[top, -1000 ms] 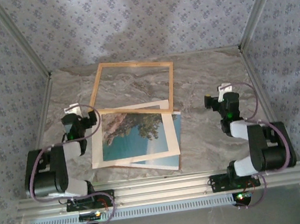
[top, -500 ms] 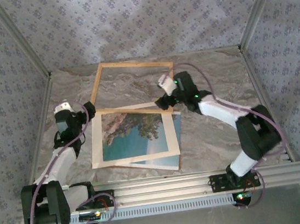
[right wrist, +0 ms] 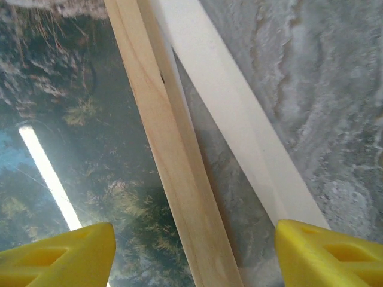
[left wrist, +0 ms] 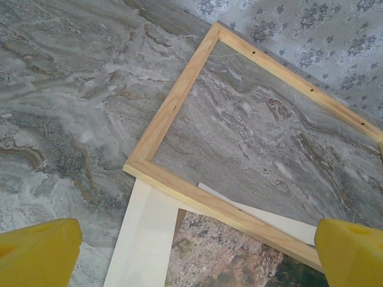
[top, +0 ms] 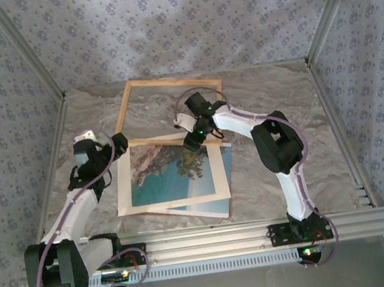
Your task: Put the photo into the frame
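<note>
R gripper [right wrist: 194, 256] astride the frame [top: 173, 82] rail, L gripper [left wrist: 194, 251] by the worktop [top: 279, 104] left edge.
I see R fingers spread w/ the near rail between them, not pinching. L is spread wide, nothing in it. Frame sits skewed at rear-mid. Photo [top: 172, 178] lies flat twd front-mid, its far edge under that rail.

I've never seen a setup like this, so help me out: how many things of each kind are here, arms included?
Wooden frame: 1
Photo: 1
Pale sheet under the photo, mostly hidden: 1
Robot arms: 2 (left arm, right arm)
Total: 5
</note>
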